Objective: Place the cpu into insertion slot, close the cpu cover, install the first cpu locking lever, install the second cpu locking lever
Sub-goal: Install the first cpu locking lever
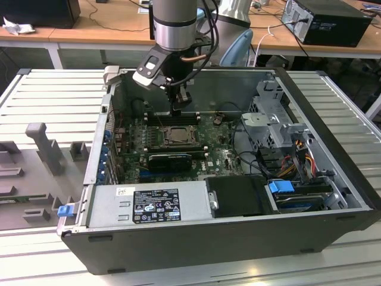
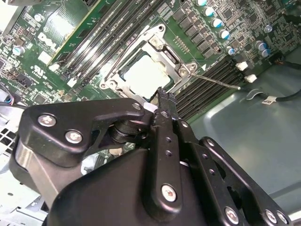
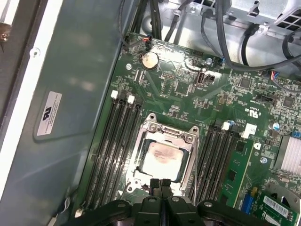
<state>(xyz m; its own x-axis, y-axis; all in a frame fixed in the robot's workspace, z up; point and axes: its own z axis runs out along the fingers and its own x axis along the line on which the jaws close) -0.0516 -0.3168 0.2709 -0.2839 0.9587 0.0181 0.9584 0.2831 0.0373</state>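
The cpu (image 3: 162, 157) lies flat in the insertion slot (image 1: 164, 132) on the green board, its pale face showing (image 2: 146, 75). The cpu cover (image 3: 189, 141) is down around it, framing the chip (image 2: 165, 52). A thin metal locking lever (image 2: 217, 80) sticks out from the slot's corner over the memory slots. My gripper (image 3: 161, 181) is shut with nothing between its fingers. It hangs just above the slot's edge (image 1: 177, 111), with its tips (image 2: 164, 95) close to the cover's rim.
The board sits inside an open computer case (image 1: 333, 143). Black memory slots (image 3: 115, 141) flank the socket on both sides. Cables (image 1: 250, 158), a drive cage (image 1: 271, 110) and a power supply (image 1: 149, 205) fill the case around it. A long black ridged card (image 1: 169, 161) lies beside the socket.
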